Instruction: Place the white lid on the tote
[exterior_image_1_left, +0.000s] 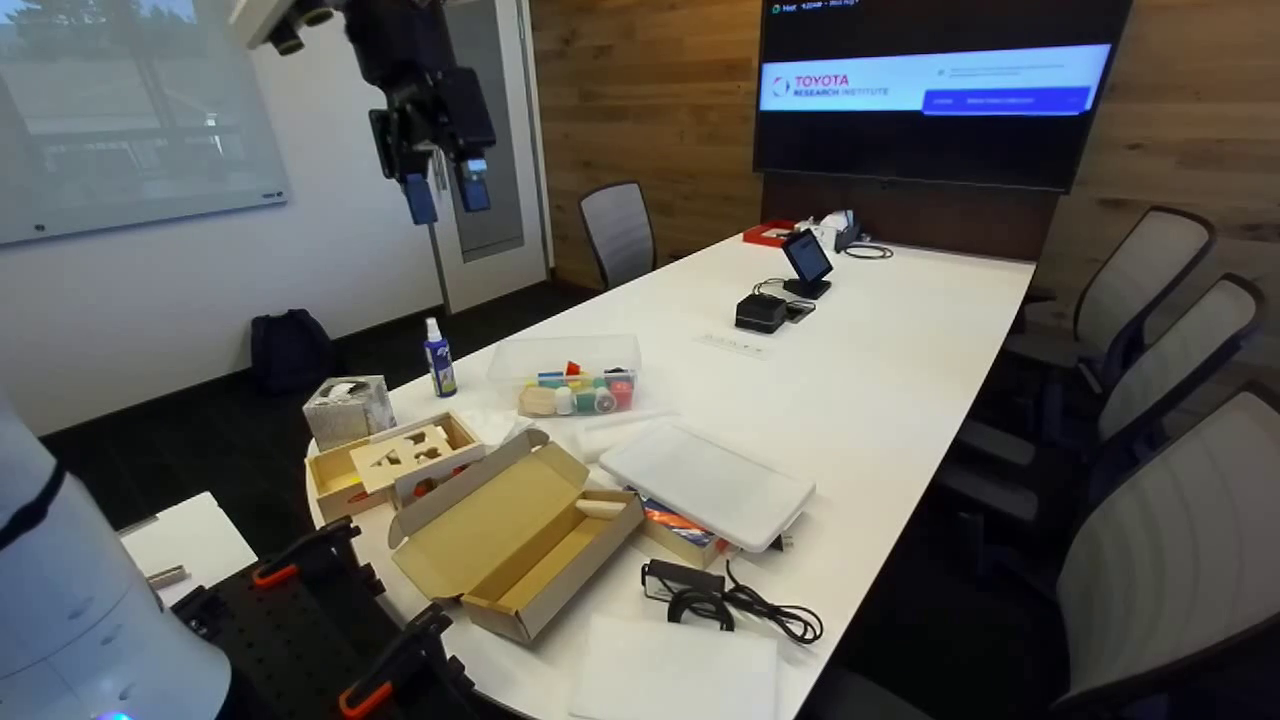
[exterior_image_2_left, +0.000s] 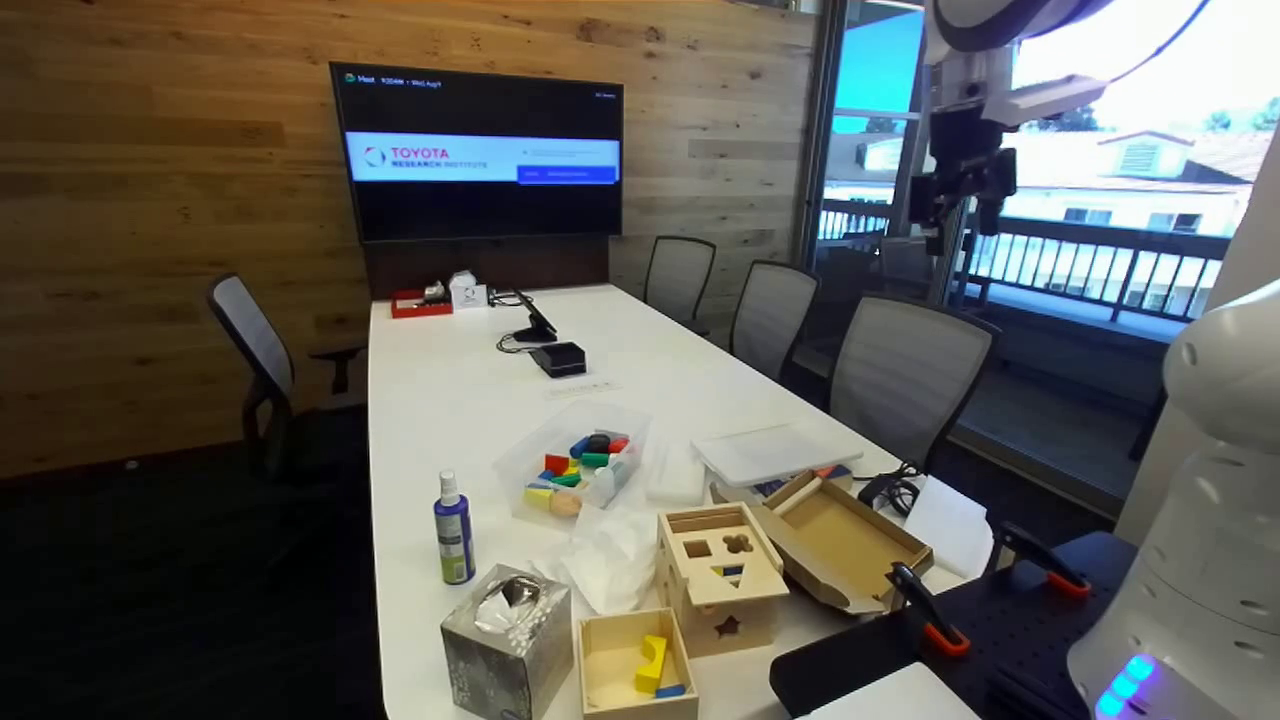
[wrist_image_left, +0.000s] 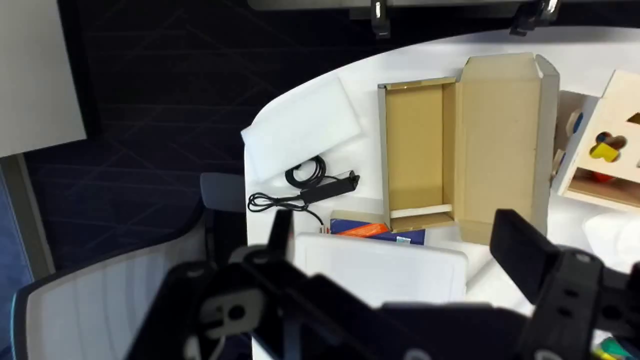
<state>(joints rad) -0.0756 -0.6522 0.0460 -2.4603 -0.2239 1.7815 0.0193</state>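
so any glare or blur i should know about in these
Wrist view: the gripper is dark and out of focus, the white lid sharper but pale against the table. In an exterior view, the wall board shows reflections. In an exterior view, part of the sky is nearly white.

From an exterior view's centre, four mesh-backed office chairs (exterior_image_2_left: 908, 368) show, one at nine o'clock, three from one to three o'clock. Two clamps (exterior_image_2_left: 930, 612) and one white lid (exterior_image_2_left: 775, 456) are at four; around seven, one tote (exterior_image_2_left: 540, 448), one tissue box (exterior_image_2_left: 500, 655), one spray bottle (exterior_image_2_left: 454, 535); at eleven, one wall screen (exterior_image_2_left: 485, 158)
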